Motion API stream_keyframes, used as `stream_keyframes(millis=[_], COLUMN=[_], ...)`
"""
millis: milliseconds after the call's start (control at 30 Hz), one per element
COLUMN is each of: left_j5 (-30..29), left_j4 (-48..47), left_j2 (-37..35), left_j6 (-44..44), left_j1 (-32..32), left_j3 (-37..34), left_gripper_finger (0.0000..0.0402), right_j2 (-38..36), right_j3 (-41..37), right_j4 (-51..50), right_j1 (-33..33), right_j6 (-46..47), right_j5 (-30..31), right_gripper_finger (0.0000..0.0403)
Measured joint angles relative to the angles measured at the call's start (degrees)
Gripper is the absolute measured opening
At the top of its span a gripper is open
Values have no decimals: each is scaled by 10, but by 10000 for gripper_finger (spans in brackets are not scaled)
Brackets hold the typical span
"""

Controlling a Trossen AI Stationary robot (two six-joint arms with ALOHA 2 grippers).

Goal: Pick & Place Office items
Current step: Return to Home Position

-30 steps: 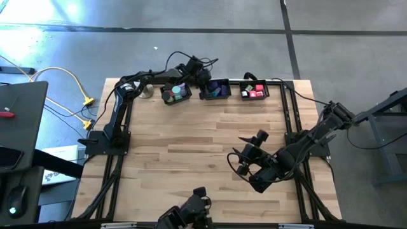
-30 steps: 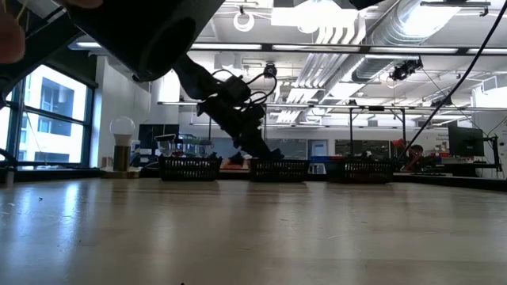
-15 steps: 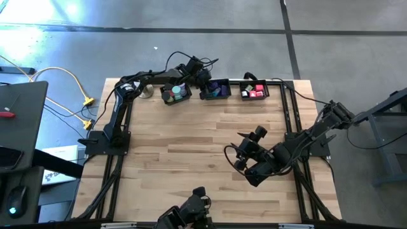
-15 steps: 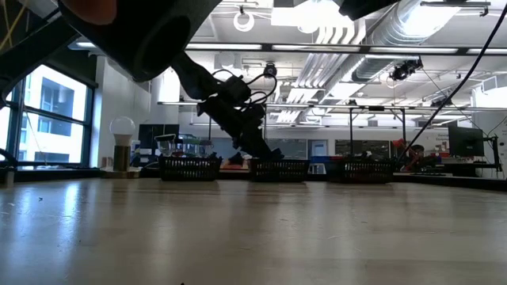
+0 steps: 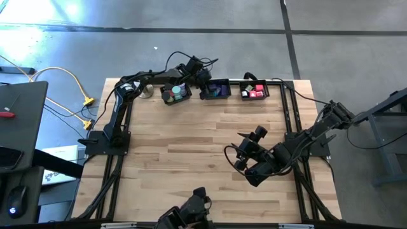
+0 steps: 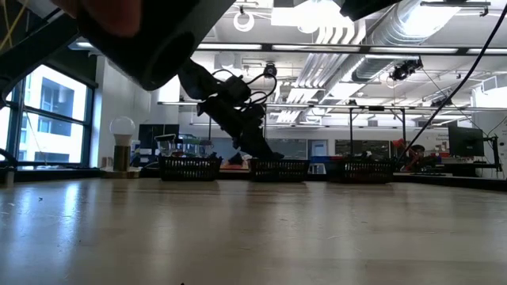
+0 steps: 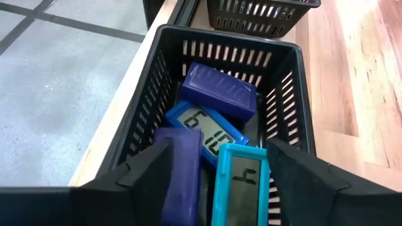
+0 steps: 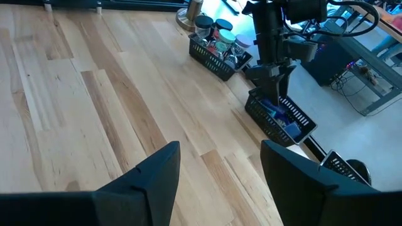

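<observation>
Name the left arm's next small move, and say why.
Probably lift the left gripper straight up, clear of the middle bin. It hangs open right over that bin with a teal-framed clock between its fingers, and the clocks lie inside, so a sideways pull could catch the bin's wall.

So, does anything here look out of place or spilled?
Nothing stands out. No item lies loose on the table. In the middle bin the clocks lie piled and tilted, not spilled. The left gripper hangs open over it; the right gripper is open over bare table.
</observation>
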Motion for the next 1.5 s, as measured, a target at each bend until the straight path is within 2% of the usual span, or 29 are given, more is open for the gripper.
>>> stream_keyframes(millis=[200,400,667,800,900,1067,1233,1333,1500], left_j5=[0,3,58,64,62,50,67,28,-123], left_j4=[7,-1,-84,-133,-166,-216,-261,-314,-408], left_j2=[-4,-45,-121,-151,-167,-198,-248,-291,-345], left_j6=[-29,-114,-121,-136,-109,-81,-118,-86,-49], left_j1=[0,3,-4,-20,-40,-80,-122,-155,-192], left_j3=[0,0,0,0,0,0,0,0,0], left_gripper_finger=[278,281,281,281,280,279,255,226,146], right_j2=[0,0,0,0,0,0,0,0,-1], right_j3=[0,0,0,0,0,0,0,0,0], right_j4=[0,0,6,7,13,35,35,33,-11], right_j1=[0,0,0,-4,-11,-32,-46,-54,-77], right_j6=[0,0,1,-15,-24,-44,-67,-109,-175], right_j5=[0,0,0,0,-4,-56,-77,-77,-55], right_gripper_finger=[210,210,210,210,210,209,178,149,78])
